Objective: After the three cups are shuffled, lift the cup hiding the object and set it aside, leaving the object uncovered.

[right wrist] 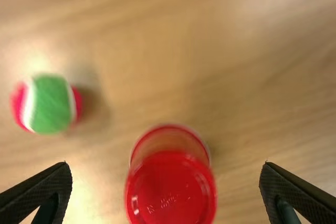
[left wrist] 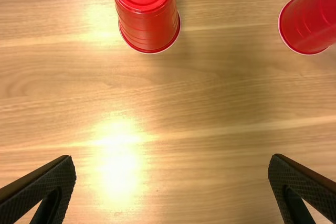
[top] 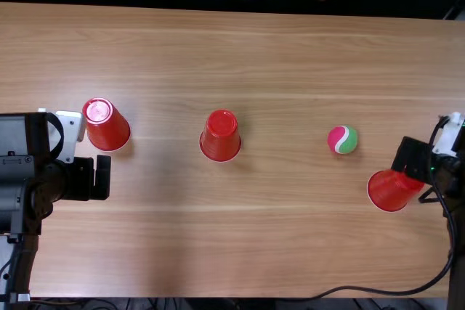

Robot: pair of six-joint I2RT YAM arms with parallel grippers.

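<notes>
The light brown wooden table (top: 232, 56) carries three red cups and one ball.

The left arm (top: 29, 179) comes in at the near left corner. The left gripper (left wrist: 170, 158) hangs over bare wood with its two fingers spread wide, and it has hold of nothing. The right arm (top: 447, 165) comes in at the right edge. The right gripper (top: 408, 161) is just above the right cup (top: 392, 189). In the right wrist view its fingers (right wrist: 42, 192) stand far apart, one on each side of this cup, with free space on both sides. So this gripper is fully spread and grips nothing.

All three cups stand mouth down. The left cup (top: 106, 124) is near the left edge, just beyond the left gripper. The middle cup (top: 220, 136) is close to the centre of the table, well apart from the other two. The right cup is near the right edge and a little closer to the near edge than the other two cups.

The ball (top: 342, 139), pink and green with a white stripe, lies uncovered on the wood. It is between the middle cup and the right cup, near the right cup and not touching it.
</notes>
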